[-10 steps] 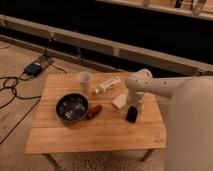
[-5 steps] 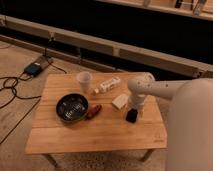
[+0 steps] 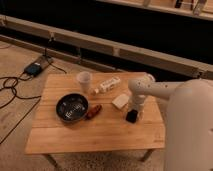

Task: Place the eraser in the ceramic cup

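Points the gripper point(image 3: 133, 110) down onto the black eraser point(image 3: 132, 118), lying on the wooden table point(image 3: 100, 132) just beside the cream block point(image 3: 120, 101). Cannot tell whether pinching it or only touching. Has the ceramic cup point(image 3: 84, 81) well apart, upright at the back, near the white bottle point(image 3: 107, 85).

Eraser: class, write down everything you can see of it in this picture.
The eraser is a small black block on the wooden table, toward its right end, just in front of the cream-white block. The arm's tool hangs directly over it, at its top. It lies well apart from the ceramic cup.
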